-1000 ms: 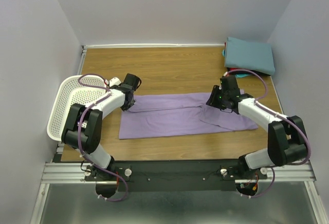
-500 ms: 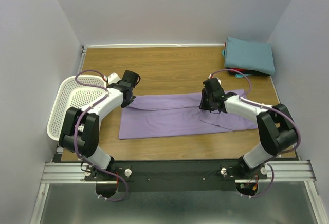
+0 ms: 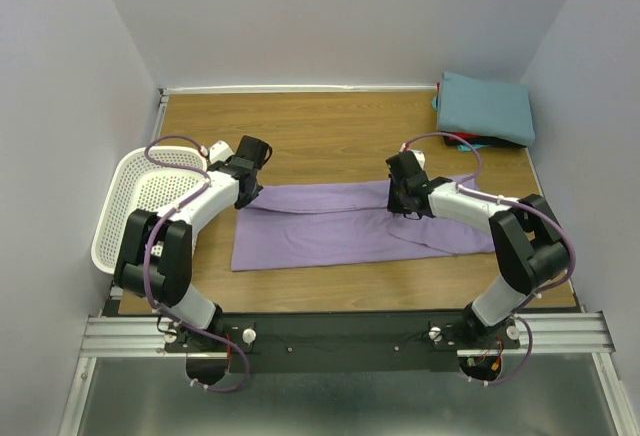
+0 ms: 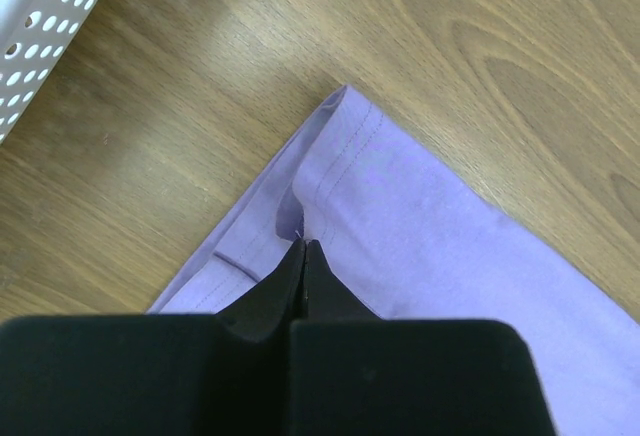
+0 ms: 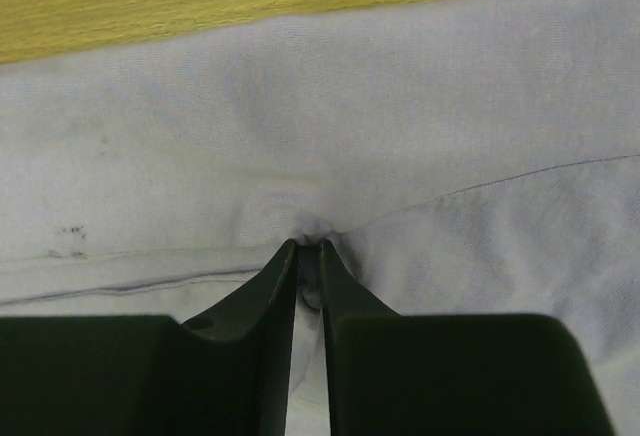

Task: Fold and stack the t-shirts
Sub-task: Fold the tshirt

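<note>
Flat on the wooden table [image 3: 330, 136] lies the lavender t-shirt [image 3: 330, 226], folded into a long band that runs left to right in front of both arms.

The left gripper [image 3: 246, 199] sits at the shirt's far left corner. From the left wrist, its fingers [image 4: 290, 271] are pressed tight together, and a small pucker of the stitched hem is caught at their tips. The shirt's corner shows just past them, with bare wood around it.

The right gripper [image 3: 404, 209] is down on the shirt, in from its far edge, right of its middle. From the right wrist, its two fingers [image 5: 275, 276] stand nearly together with only a thin slit between. A little gather of lavender cloth is drawn up into that slit, and creases spread away from it on both sides.

Well beyond the shirt's far right end, a folded teal t-shirt [image 3: 487, 106] rests on a red t-shirt [image 3: 466, 139], of which only a sliver shows. Off the shirt's left end stands a white perforated basket [image 3: 120, 206], tilted at the table's edge.
</note>
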